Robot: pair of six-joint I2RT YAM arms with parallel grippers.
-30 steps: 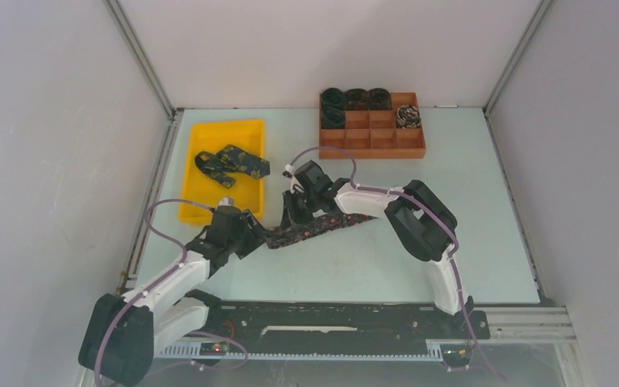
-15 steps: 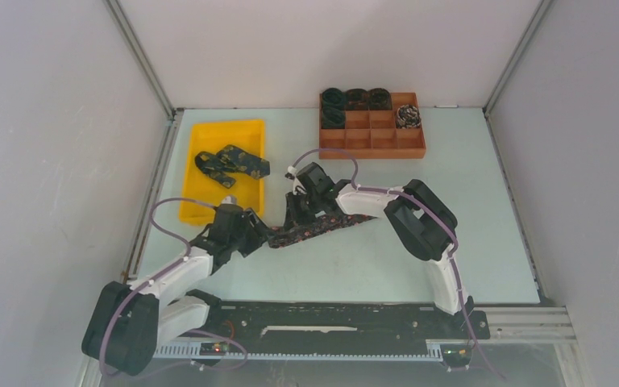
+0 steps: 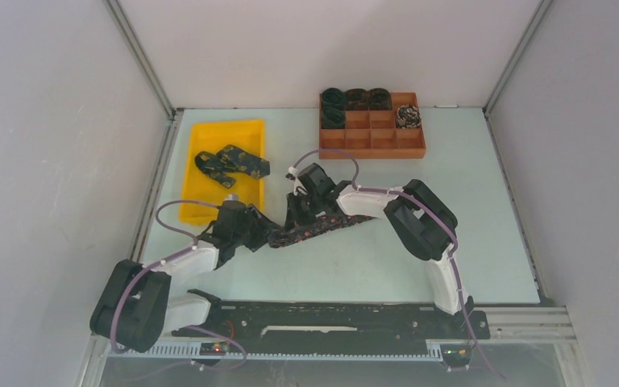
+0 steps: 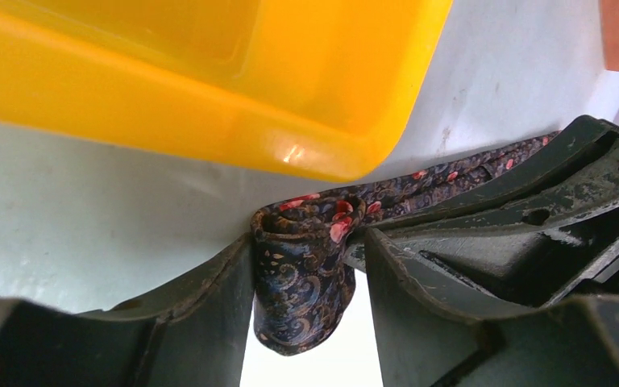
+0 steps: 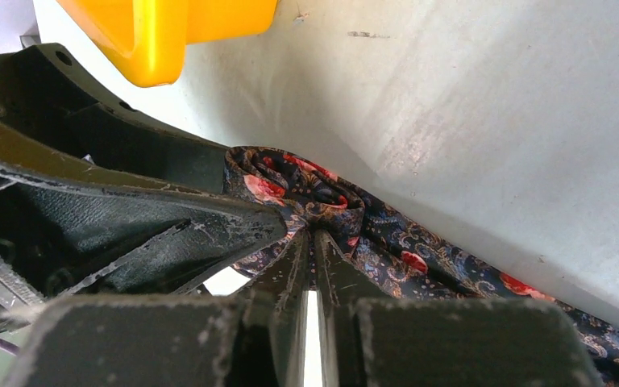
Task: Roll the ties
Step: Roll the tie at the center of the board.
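Cradling the started coil of the paisley tie (image 4: 302, 282), the left gripper (image 4: 306, 306) has its fingers (image 4: 201, 314) set either side of the roll. The right gripper (image 5: 313, 266), fingers pressed together, touches the coil's rim. The unrolled band runs toward the frame's right, under the right arm; the yellow bin (image 3: 209, 133) lies at upper left.

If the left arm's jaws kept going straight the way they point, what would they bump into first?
Probably the yellow tray. The left gripper straddles the tie's rolled end, and the tray's corner sits just past it. How far is hard to judge.
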